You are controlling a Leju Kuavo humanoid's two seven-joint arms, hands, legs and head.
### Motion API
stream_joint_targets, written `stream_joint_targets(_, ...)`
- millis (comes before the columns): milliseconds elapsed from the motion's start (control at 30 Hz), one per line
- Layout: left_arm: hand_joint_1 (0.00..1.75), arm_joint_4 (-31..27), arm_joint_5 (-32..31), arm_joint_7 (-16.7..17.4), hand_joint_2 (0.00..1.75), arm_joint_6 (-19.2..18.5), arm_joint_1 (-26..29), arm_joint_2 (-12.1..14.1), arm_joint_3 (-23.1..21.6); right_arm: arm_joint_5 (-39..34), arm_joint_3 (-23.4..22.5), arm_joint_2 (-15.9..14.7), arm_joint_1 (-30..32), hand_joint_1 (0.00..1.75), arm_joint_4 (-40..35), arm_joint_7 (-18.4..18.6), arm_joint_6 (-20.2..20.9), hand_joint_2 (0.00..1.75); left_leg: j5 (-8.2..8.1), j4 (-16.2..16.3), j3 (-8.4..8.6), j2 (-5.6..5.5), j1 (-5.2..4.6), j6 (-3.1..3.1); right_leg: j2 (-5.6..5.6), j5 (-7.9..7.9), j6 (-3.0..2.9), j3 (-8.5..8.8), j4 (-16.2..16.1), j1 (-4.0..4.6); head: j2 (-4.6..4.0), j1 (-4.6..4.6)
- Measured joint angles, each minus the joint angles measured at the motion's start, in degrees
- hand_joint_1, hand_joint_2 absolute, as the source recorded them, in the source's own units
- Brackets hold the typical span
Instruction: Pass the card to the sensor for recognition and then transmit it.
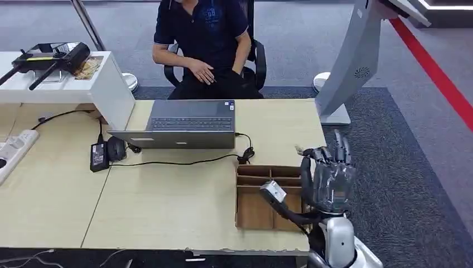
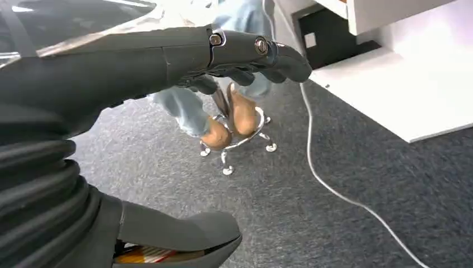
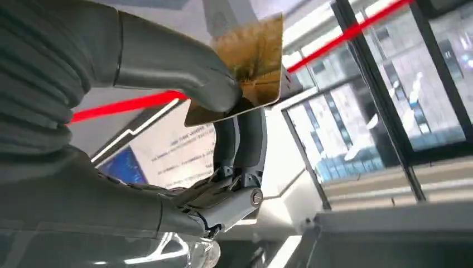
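Note:
My right hand (image 1: 329,176) is raised upright over the table's right front corner, beside the cardboard tray (image 1: 262,195). In the right wrist view its thumb (image 3: 184,67) and fingers pinch a gold card (image 3: 254,56), held flat and tilted. Beyond the card is a lit screen with text (image 3: 173,151). The grey sensor kiosk (image 1: 360,56) stands on the floor past the table's far right corner, apart from the hand. My left hand (image 2: 167,61) hangs over grey carpet, fingers stretched out and thumb apart, holding nothing.
A person (image 1: 203,39) sits in a chair behind the table, facing an open laptop (image 1: 187,123). A cable, a mouse (image 1: 116,148) and a power adapter (image 1: 99,155) lie left of the laptop. A white stand with a black device (image 1: 50,56) is at far left.

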Motion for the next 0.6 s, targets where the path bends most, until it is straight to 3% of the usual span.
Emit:
stream_joint_targets(267,0.0,0.0,-0.81,0.0,1.75,0.0,-0.25,-0.09,1.6,0.52,-4.0,-3.14,2.76,1.75,-13.37,1.83,-2.05,1.75,0.0,-0.01,0.0,0.02,0.01,0.0,0.02,0.0,0.0,0.01,0.01,0.01,0.0,-0.02)
stream_joint_targets(600,0.0,0.0,-1.46,0.22,1.75,0.0,-0.56,-0.28,2.36,-3.32,-2.99,-1.2,2.51,1.75,-15.84,-2.34,-1.99,1.75,0.0,-0.02,0.01,0.0,0.01,-0.01,0.01,0.0,0.0,0.05,0.07,0.01,0.0,-0.02)
